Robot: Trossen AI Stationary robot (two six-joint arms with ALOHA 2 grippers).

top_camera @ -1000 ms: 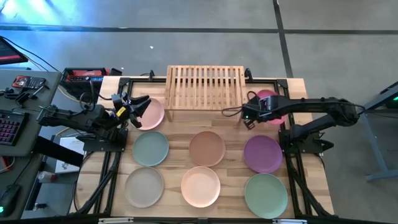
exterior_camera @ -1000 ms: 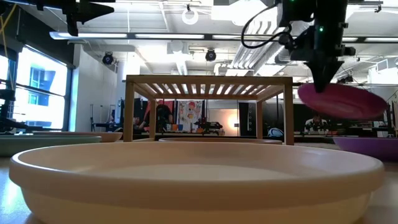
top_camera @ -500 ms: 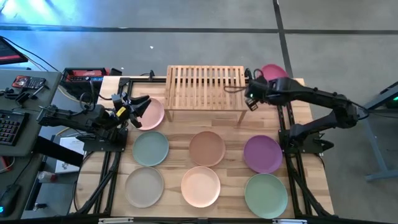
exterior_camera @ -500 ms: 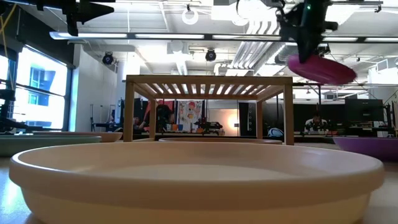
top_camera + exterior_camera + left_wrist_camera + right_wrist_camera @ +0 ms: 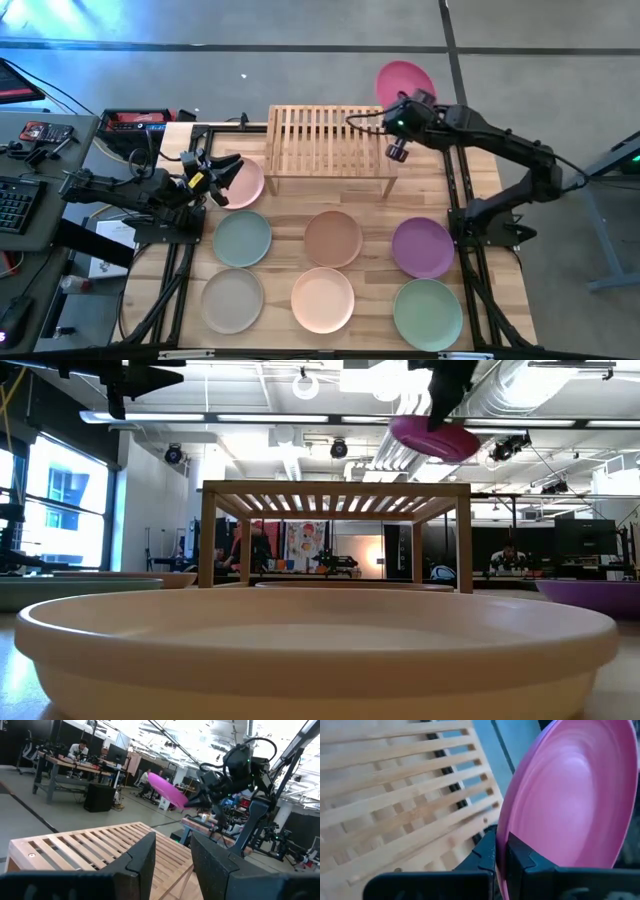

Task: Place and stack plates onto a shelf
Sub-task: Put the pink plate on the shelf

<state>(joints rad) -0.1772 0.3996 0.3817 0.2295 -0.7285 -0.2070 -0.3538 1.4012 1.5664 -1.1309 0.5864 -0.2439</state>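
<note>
The magenta plate [image 5: 405,83] hangs in the air over the far right corner of the shelf [image 5: 330,140], with my right gripper [image 5: 400,106] shut on it. In the low view this plate [image 5: 435,438] rides well above the shelf's slatted top [image 5: 335,490]. My left gripper [image 5: 230,168] waits open at the table's left, over the edge of the pink plate [image 5: 247,184], which lies flat on the table. In the left wrist view its fingers [image 5: 142,862] frame the shelf [image 5: 95,845]. My right gripper pinches the magenta plate's rim [image 5: 501,837] between its two fingers [image 5: 487,851], one on the plate's inner face and one on its underside. The fingers slant down from the table's right. The plate is lifted clear and tilted, reaching past the fingers toward the far edge.
Six more plates lie flat on the table in front of the shelf: sage [image 5: 242,238], brown [image 5: 333,238], purple [image 5: 422,247], grey-beige [image 5: 232,300], peach [image 5: 323,299], green [image 5: 428,314]. The peach plate [image 5: 310,650] fills the low view's foreground.
My right gripper has risen with the magenta plate and gone toward the table's far edge and somewhat left, from beside the shelf's right end to above its far right corner. Its wrist has rolled, so the plate has turned and tipped. The grip stays shut.
</note>
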